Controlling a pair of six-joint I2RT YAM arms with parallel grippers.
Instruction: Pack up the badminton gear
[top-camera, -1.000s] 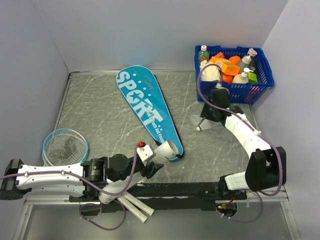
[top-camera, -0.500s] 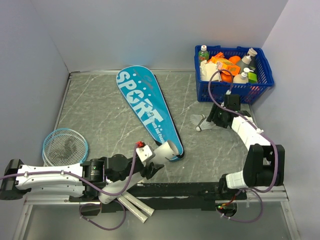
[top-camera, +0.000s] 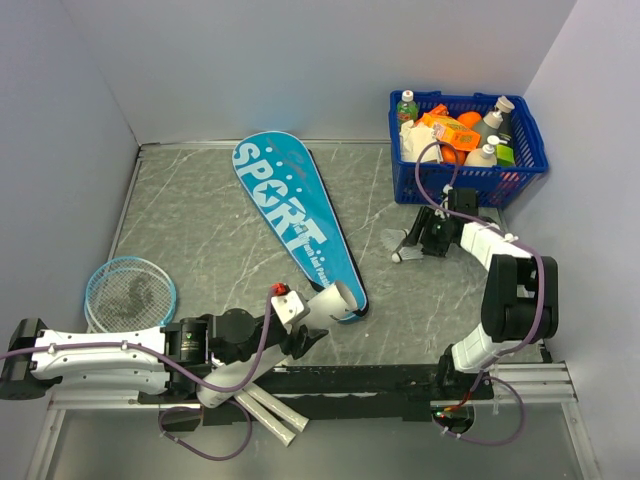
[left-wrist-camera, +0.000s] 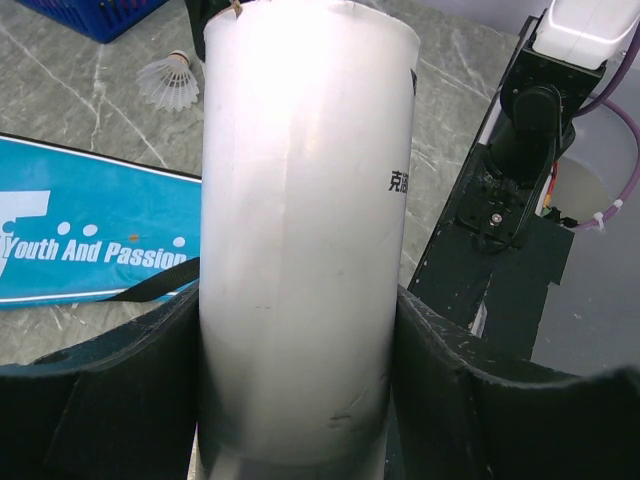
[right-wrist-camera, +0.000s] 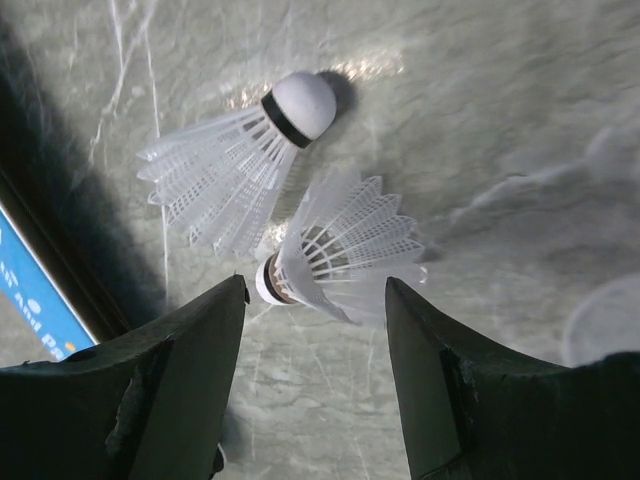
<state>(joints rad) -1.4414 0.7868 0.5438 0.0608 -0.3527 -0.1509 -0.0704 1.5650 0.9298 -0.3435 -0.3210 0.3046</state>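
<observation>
bag (top-camera: 296, 222) — teal, white lettering | shuttlecocks (right-wrist-camera: 235, 165) — white | tube (left-wrist-camera: 300, 230) — white | basket (top-camera: 500, 185) — blue

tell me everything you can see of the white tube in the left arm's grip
The white glossy cylindrical tube looks like smooth plastic or coated card, with small black lettering on one side and an open, hollow far end. The left end effector clamps it between black fingers. It points out over the narrow end of the long teal racket-shaped bag; contact there is unclear.
</observation>
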